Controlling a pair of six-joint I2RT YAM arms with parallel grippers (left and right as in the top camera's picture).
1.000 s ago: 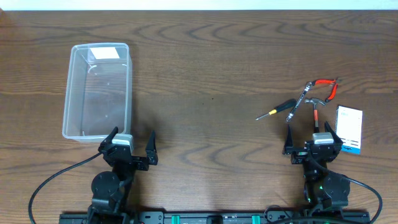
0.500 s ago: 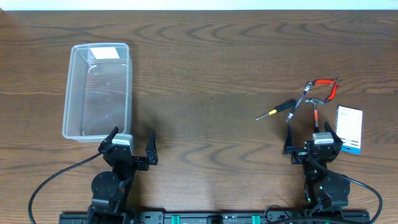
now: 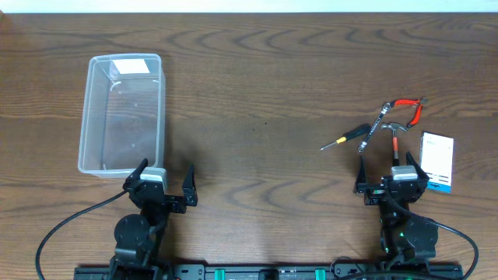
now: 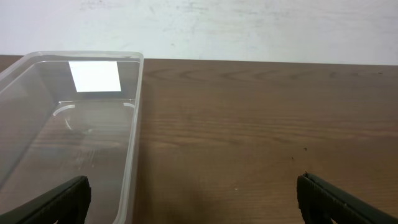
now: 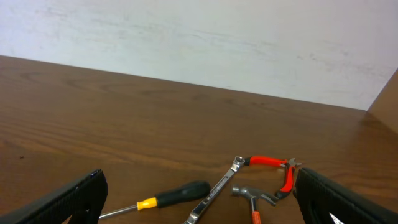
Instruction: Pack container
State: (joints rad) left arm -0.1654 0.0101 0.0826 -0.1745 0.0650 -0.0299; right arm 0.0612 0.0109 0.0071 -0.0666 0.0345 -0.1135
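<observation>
Fingers [image 4: 59, 200] first: the ones on our left gripper [image 3: 166, 166] are spread wide with nothing between them, just bare table [image 3: 257, 78]. It's parked at the near end of the container [image 3: 85, 117], and its left finger lines up with the bin's near right corner. We can't tell if they actually touch. The container lies lengthwise on the left side of the table, clear plastic, with only a white label [image 3: 131, 66] at its far end.

The middle of the table is plain wood grain.

Over on the right we've got a little cluster of tools. There's a screwdriver [image 3: 346, 138] with a black and yellow handle, a wrench [image 3: 379, 124] lying diagonally just beside it, a hammer [image 3: 395, 136] and red pliers [image 3: 408, 107] at the far edge of the bunch. The hammer's handle points back toward our right gripper [image 3: 387, 162], which is also wide apart and holding nothing. A white card [image 3: 437, 161] with blue print lies just right of that gripper.
</observation>
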